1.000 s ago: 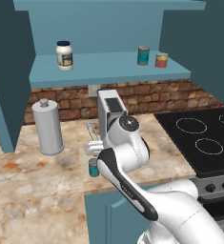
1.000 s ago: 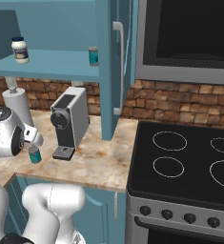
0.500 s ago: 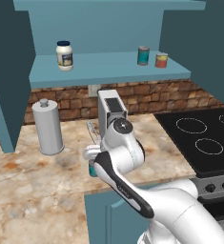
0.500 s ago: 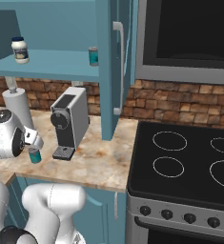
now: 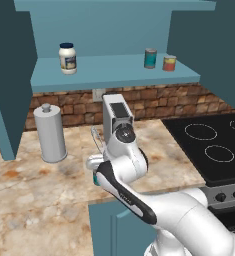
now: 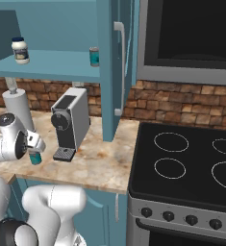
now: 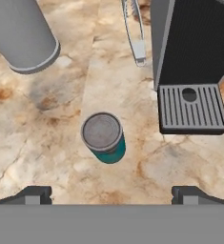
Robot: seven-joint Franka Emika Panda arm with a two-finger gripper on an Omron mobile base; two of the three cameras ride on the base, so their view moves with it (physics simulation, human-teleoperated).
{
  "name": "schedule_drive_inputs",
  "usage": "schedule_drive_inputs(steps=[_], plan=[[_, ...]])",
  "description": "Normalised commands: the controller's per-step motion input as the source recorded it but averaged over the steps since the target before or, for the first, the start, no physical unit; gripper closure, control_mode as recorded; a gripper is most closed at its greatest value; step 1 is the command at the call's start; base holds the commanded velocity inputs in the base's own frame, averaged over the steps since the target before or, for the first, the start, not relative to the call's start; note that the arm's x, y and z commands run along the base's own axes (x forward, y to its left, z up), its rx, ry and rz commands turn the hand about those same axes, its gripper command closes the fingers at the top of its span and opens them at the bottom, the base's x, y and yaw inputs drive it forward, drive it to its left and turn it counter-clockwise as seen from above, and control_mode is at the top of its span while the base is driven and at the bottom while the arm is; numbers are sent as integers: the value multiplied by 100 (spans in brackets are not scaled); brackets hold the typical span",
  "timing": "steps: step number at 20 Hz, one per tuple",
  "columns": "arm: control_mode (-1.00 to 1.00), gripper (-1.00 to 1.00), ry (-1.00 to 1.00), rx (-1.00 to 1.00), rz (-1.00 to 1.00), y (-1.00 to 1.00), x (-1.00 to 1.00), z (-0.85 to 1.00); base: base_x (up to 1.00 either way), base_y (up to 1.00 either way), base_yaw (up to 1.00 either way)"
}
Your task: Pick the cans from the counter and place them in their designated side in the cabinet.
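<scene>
Step in hand — the approach to a pick. The gripper [image 7: 108,193] hangs over the counter [image 7: 46,157] with its jaws spread wide, nothing between them. In the hand view one teal can [image 7: 103,137] stands upright on the stone, silvery top toward the camera, just above the gap between the finger tips and a shade toward 11 o'clock of its middle. Not yet touched.

Surroundings in that view: coffee machine [image 7: 194,43] at 1 o'clock, its drip tray [image 7: 192,107] near the can's 3 o'clock side but apart from it; grey canister [image 7: 20,33] at 11 o'clock, well apart; tongs [image 7: 135,28] at 12 o'clock.

From the right base camera the can [image 6: 35,157] peeks out just below the hand, at 9 o'clock of the coffee machine [image 6: 71,122].

Up in the cabinet [image 5: 109,70] — a second teal can [image 5: 150,58] is already on the shelf, beside a red-orange can [image 5: 169,63]; white jar [image 5: 67,58] well off at 9 o'clock from them.

Next move, as I judge it: descend straight, centre slightly on the can, close around its wall below the rim. Mind the drip tray edge on the way down.
</scene>
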Motion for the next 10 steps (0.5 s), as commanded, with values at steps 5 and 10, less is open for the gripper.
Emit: schedule_drive_inputs(steps=[5,10], plan=[[-100,-100,0,0,0,6,17,-18,0,0,0],[-100,-100,0,0,0,9,18,-15,0,0,0]])
